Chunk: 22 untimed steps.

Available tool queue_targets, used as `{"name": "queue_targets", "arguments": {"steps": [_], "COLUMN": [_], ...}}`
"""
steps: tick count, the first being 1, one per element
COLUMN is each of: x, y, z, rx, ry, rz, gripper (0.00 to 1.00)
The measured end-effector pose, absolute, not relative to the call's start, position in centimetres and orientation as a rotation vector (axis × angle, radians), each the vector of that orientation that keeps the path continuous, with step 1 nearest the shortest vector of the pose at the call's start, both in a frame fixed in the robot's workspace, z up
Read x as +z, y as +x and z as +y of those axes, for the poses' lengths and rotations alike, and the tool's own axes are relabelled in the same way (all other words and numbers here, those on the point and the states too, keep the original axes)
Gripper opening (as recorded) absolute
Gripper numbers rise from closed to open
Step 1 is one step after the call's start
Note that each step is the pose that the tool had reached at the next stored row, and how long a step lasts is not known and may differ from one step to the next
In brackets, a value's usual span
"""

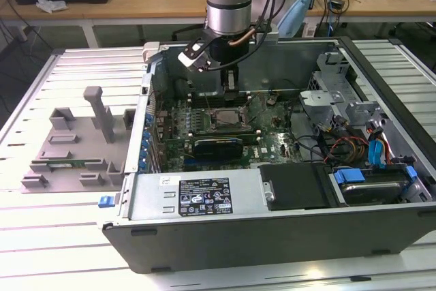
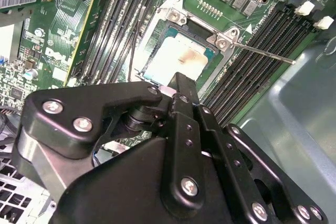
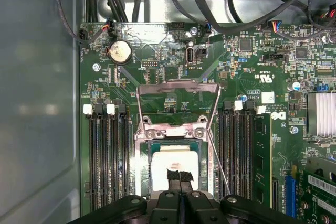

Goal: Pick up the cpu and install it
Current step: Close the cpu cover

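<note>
The cpu (image 3: 167,162), a flat square chip with a pale shiny top, lies flat in the motherboard socket (image 3: 143,153), seen in both wrist views (image 2: 176,56). The socket's metal load plate (image 3: 178,86) stands swung up and its thin lever (image 2: 262,53) sticks out to one side. My gripper (image 3: 179,176) hangs just over the chip's near edge, black fingertips pressed together with no gap. In the exterior view the arm reaches down into the open computer case, with the gripper (image 1: 230,90) directly above the socket (image 1: 228,119).
Memory slots (image 3: 105,156) flank the socket on both sides. The case wall (image 1: 272,240) rings the board; a drive cage (image 1: 334,97) and bundled cables (image 1: 354,144) sit toward the exterior view's right. A grey fixture block (image 1: 75,144) stands outside the case on the left.
</note>
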State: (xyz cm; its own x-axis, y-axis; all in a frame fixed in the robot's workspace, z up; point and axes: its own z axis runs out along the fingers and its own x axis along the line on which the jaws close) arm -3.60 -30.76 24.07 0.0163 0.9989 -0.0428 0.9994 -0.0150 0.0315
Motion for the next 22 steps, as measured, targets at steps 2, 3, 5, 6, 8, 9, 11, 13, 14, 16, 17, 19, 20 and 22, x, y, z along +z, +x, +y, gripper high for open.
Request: {"name": "queue_targets", "arguments": {"steps": [2, 3, 5, 6, 8, 9, 11, 13, 14, 16, 17, 19, 20, 22], "x": [24.1, 24.1, 24.1, 24.1, 24.6, 24.7, 24.9, 25.2, 25.3, 25.7, 25.8, 26.0, 26.0, 26.0], "y": [-3.6, -3.6, -3.6, -3.6, -3.6, -3.6, -3.6, -3.6, -3.6, -3.6, -3.6, -3.6, -3.6, -3.6], "z": [-30.8, -30.8, -30.8, -30.8, -30.8, -30.8, -30.8, -30.7, -30.7, -30.7, -30.7, -30.7, -30.7, -30.7], "rx": [-0.013, -0.013, -0.013, -0.012, -0.012, -0.012, -0.012, -0.013, -0.013, -0.013, -0.014, -0.013, -0.013, -0.013], "ry": [2.201, 2.201, 2.201, 2.201, 2.201, 2.201, 2.201, 2.201, 2.201, 2.200, 2.200, 2.200, 2.201, 2.200], "rz": [2.167, 2.167, 2.167, 2.166, 2.167, 2.167, 2.167, 2.167, 2.166, 2.166, 2.166, 2.166, 2.166, 2.166], "gripper": [0.11, 0.11, 0.11, 0.11, 0.11, 0.11, 0.11, 0.11, 0.11, 0.11, 0.11, 0.11, 0.11, 0.11]}}
